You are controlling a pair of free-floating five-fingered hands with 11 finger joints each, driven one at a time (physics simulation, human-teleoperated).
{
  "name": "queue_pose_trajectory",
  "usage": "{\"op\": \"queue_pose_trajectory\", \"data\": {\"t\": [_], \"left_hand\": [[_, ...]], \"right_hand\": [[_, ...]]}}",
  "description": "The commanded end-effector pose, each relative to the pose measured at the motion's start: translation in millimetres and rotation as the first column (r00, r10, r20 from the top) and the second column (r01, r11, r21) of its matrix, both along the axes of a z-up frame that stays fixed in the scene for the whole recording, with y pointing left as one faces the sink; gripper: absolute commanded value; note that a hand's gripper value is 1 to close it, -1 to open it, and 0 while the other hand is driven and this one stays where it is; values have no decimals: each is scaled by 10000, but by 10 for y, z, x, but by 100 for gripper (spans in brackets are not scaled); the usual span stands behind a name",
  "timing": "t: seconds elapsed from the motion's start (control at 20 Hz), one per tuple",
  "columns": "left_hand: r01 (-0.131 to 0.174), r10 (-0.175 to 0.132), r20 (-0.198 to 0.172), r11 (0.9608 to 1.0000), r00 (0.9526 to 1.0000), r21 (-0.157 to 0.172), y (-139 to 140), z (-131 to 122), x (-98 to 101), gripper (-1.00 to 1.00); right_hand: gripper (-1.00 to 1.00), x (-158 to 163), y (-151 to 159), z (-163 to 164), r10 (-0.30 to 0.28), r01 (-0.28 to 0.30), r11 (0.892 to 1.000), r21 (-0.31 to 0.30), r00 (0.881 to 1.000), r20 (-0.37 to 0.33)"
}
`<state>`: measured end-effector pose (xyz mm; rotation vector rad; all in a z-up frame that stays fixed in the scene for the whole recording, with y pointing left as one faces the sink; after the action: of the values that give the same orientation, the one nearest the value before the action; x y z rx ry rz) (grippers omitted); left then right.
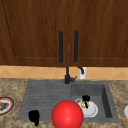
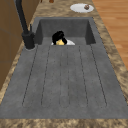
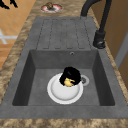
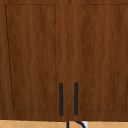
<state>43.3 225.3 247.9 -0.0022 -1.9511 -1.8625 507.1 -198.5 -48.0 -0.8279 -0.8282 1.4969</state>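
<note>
Under the right hand [image 1: 86, 98] is a dark grey sink [image 1: 107, 105], set in a speckled stone counter [image 1: 10, 87]. Behind the hand, the black faucet [image 1: 67, 77] stands at the back edge of the sink, and above it a brown wooden wall cabinet [image 4: 32, 57] has two black vertical handles [image 4: 61, 99] side by side. In the side views, a wooden floor [image 2: 112, 17] lies beyond the counter.

The right hand is down in the deep basin, just above a white bowl [image 3: 60, 93] that stands on the basin bottom. Its fingers are curled around a small yellow object [image 3: 68, 81], which is over the far side of the bowl; I cannot tell if the object touches the bowl. To the left of this hand is the ribbed draining board [image 2: 65, 80].

The left hand [image 1: 34, 116] hangs at the front edge of the draining board, well apart from the right hand; I cannot tell how its fingers are. Just to its right is a big red ball [image 1: 67, 114]. Far to its left, a red-rimmed plate [image 1: 6, 105] with some brown food [image 3: 49, 5] sits on the counter. Beyond the right hand, another white plate [image 2: 81, 8] holds a small brown piece [image 2: 86, 7].
</note>
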Motion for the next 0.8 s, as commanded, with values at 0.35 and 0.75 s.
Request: {"op": "queue_pose_trajectory", "data": {"t": [0.35, 0.75], "left_hand": [[0, 0, 0, 10000, 10000, 0, 0, 0, 0, 0], [0, 0, 0, 10000, 10000, 0, 0, 0, 0, 0]], "right_hand": [[100, 542, -311, -457, 1382, -1335, 9873, 863, 9891, -508], [-100, 111, -463, -389, 1388, -1194, 9501, 2883, 9892, -476]]}}
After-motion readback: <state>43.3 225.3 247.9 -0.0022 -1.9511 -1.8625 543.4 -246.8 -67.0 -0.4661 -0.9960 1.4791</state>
